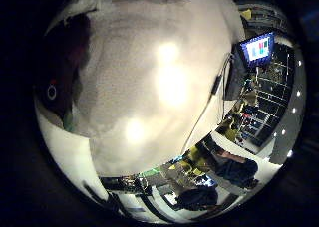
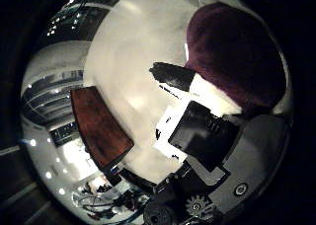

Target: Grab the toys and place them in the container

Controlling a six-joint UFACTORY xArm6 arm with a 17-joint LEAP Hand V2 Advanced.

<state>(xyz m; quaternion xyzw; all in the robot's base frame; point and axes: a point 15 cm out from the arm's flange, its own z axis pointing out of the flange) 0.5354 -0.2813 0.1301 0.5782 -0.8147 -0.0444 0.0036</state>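
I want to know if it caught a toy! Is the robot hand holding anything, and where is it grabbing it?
It cannot be told. A dark maroon thing is very close to the hand, but no grip on it shows.

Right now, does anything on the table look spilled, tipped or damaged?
Nothing stands out. The table shows no spill, the maroon toy lies close beside the hand, and the brown container rests flat on the table.

A soft toy (image 2: 237,57) lies on the table (image 2: 133,62) just beside the hand (image 2: 202,136); a wooden board (image 2: 98,126) lies near.
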